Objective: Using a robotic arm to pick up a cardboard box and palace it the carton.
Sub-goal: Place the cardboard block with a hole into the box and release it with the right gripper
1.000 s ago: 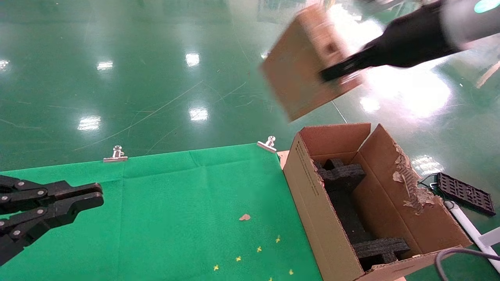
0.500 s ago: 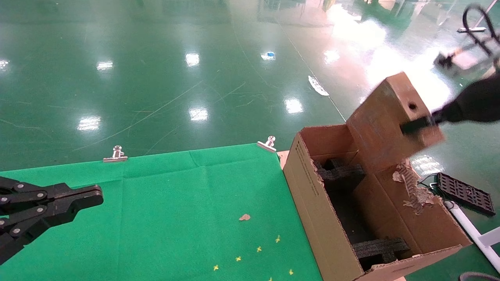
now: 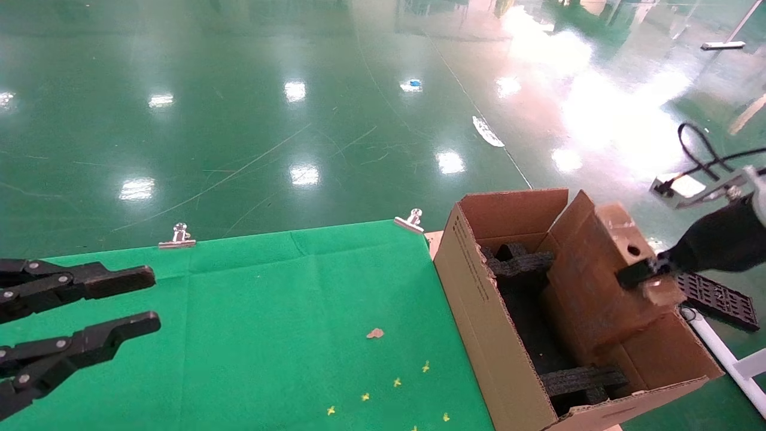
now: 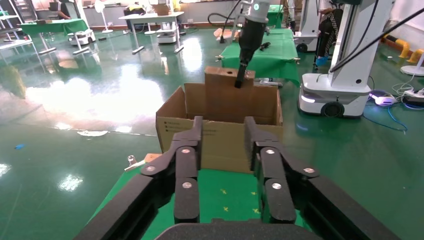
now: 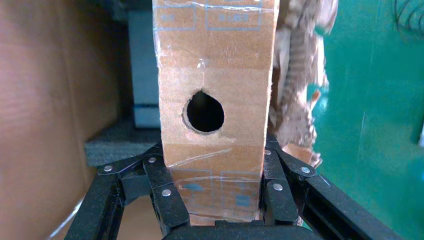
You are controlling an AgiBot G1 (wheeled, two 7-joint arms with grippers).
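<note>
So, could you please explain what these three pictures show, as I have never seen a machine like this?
It is a two-armed robot. One picture looks down from its head; the other two come from cameras on its wrists. The right hand is shut on a small cardboard box with a round hole and holds it partly inside a big open carton with black foam blocks. The left hand is slightly open and empty above the green cloth on the table, where a cardboard scrap lies.

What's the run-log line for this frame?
right hand: shut on cardboard box | box: partly inside carton | left hand: slightly open, idle
</note>
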